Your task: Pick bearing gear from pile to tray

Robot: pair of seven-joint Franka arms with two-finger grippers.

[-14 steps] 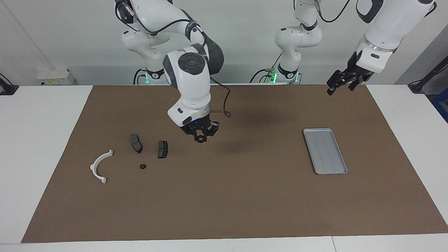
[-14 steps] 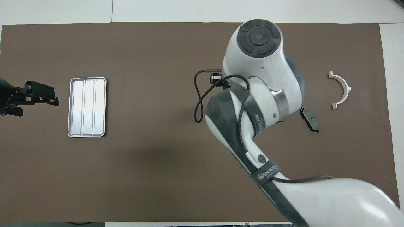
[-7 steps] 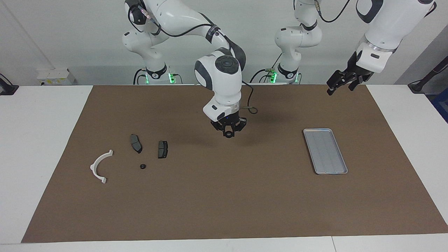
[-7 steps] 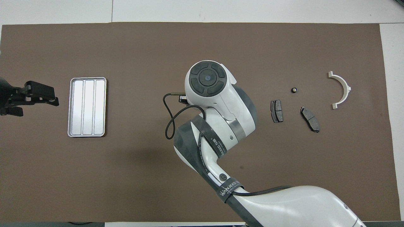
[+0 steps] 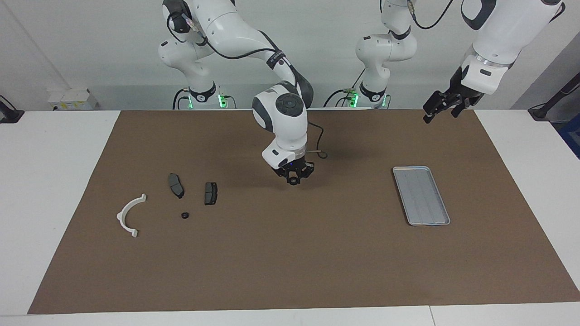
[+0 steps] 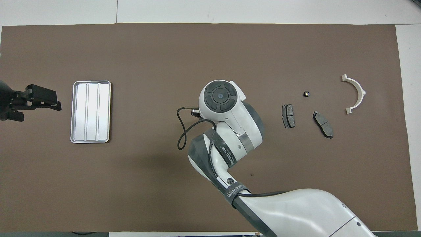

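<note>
My right gripper (image 5: 293, 178) hangs over the middle of the brown mat, shut on a small black bearing gear (image 5: 294, 182). In the overhead view the arm's wrist covers both. The pile lies toward the right arm's end: a white curved bracket (image 5: 129, 215) (image 6: 357, 93), two dark brake-pad plates (image 5: 176, 185) (image 5: 210, 193) and a tiny black ring (image 5: 185, 215) (image 6: 306, 94). The silver tray (image 5: 420, 195) (image 6: 91, 112) rests bare toward the left arm's end. My left gripper (image 5: 440, 108) (image 6: 49, 101) waits open in the air over the mat's edge by that end.
The brown mat (image 5: 290, 262) covers most of the white table. A black cable (image 6: 184, 131) loops off the right wrist. The plates also show in the overhead view (image 6: 288, 116) (image 6: 323, 124).
My right gripper carried the bearing gear a little farther from the pile over the mat's middle, then sank a little. The left arm has not moved.
</note>
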